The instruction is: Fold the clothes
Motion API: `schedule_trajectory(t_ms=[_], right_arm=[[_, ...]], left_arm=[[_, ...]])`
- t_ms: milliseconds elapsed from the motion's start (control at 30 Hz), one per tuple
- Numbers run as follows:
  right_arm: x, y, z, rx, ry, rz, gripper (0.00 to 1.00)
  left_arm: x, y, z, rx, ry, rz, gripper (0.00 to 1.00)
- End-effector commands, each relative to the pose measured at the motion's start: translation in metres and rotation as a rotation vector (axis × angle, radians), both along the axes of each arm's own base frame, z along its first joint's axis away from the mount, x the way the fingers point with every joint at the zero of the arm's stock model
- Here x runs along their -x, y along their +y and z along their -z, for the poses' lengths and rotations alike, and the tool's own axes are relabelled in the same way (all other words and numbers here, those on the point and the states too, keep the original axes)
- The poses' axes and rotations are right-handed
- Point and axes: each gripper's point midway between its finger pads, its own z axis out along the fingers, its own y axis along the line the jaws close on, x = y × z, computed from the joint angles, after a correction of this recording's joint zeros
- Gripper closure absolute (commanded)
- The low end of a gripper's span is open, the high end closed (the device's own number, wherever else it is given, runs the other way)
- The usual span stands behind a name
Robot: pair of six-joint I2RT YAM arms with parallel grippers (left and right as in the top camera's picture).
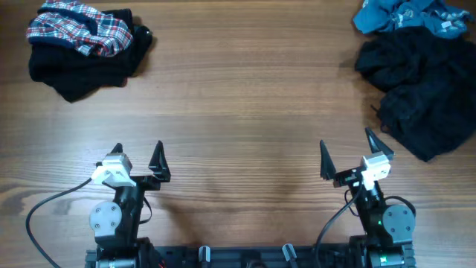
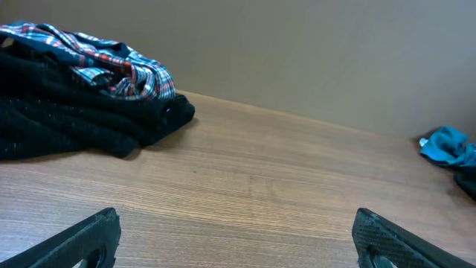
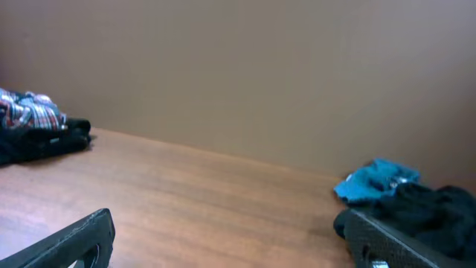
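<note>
Looking down from overhead, I see the clothes in two heaps at the far corners of the wooden table (image 1: 245, 97), whose brown grain runs from side to side. At the far left the plaid garment (image 1: 78, 30), red, navy and white, lies crumpled on top of the left black garment (image 1: 74, 71), which spreads out beneath it and toward me. At the far right the blue garment (image 1: 405, 16) is bunched at the table's far edge, touching the right black garment (image 1: 420, 89), a larger, loosely rumpled mass that runs to the right border of the view. All four are soft fabric, creased and lumpy. My left gripper (image 1: 137, 146) sits near the table's near edge with its two dark pointed fingers spread wide and only bare wood between them. The plaid heap is well apart from it, ahead and to its left. My right gripper (image 1: 345, 138) is spread just as wide over bare wood, and the right black garment lies ahead and to its right, near the outer fingertip but apart from it. In the left wrist view the left black garment shows a fine pale speckle. In the right wrist view the outer finger overlaps the black fabric, and from there I cannot tell whether they touch. A plain tan wall (image 3: 260, 74) stands behind the table.
</note>
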Motion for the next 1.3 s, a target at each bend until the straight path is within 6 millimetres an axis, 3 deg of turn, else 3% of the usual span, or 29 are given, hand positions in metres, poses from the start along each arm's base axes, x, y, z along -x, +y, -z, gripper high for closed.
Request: schedule_trajectory(t_ms=[0, 133, 1267], right_arm=[[0.002, 0.003, 0.002, 0.045, -0.006, -0.014, 0.0], [0.001, 0.003, 0.021, 0.039, 0.075, -0.016, 0.0], [0.0, 0.0, 0.021, 0.042, 0.074, 0.0, 0.0]], left_arm=[[0.0, 0.001, 0.001, -0.013, -0.006, 0.002, 0.0], [0.0, 0.001, 0.001, -0.013, -0.006, 0.002, 0.0], [0.0, 0.001, 0.001, -0.013, -0.006, 0.002, 0.0]])
